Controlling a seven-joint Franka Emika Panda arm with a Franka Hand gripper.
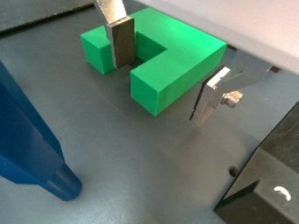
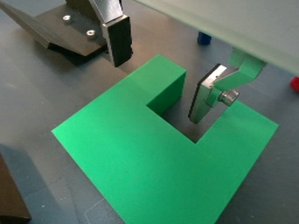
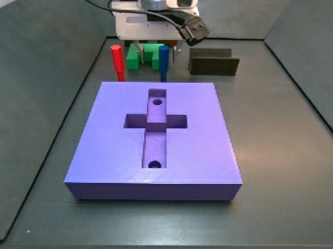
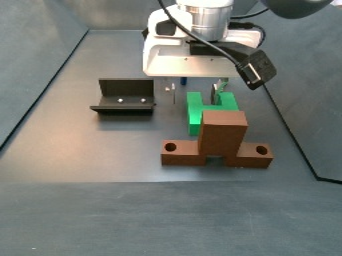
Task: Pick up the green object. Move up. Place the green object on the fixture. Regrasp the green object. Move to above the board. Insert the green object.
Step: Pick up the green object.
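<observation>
The green object [image 1: 176,66] is a bright U-shaped block lying flat on the grey floor. My gripper [image 1: 163,74] is down over it and open, straddling one prong. One finger [image 1: 117,44] stands in the notch and the other [image 1: 211,101] outside the prong, with gaps still showing. In a wrist view the gripper [image 2: 163,66] brackets the same prong of the green object [image 2: 163,153]. The fixture [image 4: 127,97] stands apart from the green object [image 4: 210,108]. The lavender board [image 3: 156,136] with its cross recess lies nearer the camera in a side view.
A red peg [image 3: 116,60] and a blue peg [image 3: 166,63] stand upright beside the green object [image 3: 152,53]. The blue peg [image 1: 30,140] looms close in a wrist view. A brown inverted-T-shaped block [image 4: 221,140] sits right in front of the green piece.
</observation>
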